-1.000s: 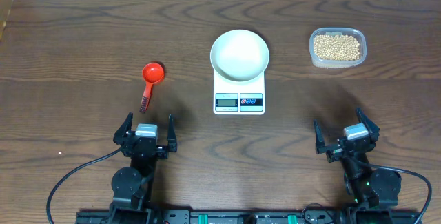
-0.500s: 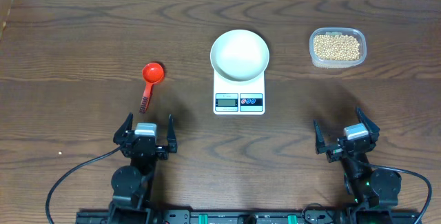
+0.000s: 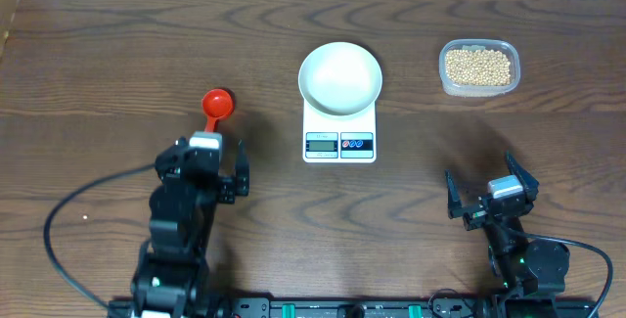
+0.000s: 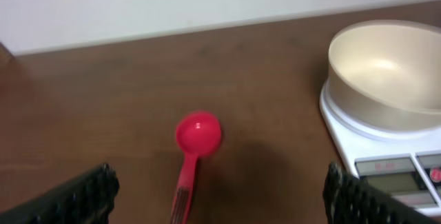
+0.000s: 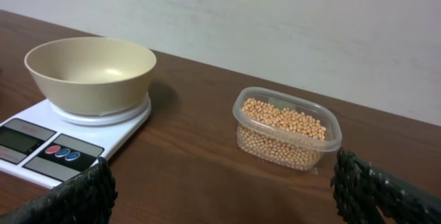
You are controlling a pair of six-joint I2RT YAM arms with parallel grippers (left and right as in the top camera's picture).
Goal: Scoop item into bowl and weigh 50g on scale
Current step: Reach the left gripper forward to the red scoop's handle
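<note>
The white-cream bowl stands empty on the white scale at the table's middle. Tan-yellow beans fill a clear tub at the back right. My left gripper hangs open over the handle of a red scoop. In the left wrist view the scoop lies between and ahead of the wide-apart fingers, gripper, with the bowl and scale to the right. My right gripper rests open near the front right. Its wrist view shows the gripper, beans, bowl and scale ahead.
The clear plastic tub holding the beans has rounded corners and sits about a bowl's width right of the scale. A black cable loops over the table at the front left. A pale wall runs along the table's far edge.
My left arm has risen from its rest and reached forward, so its open gripper now stands over the red scoop's handle. The right arm has not moved.
</note>
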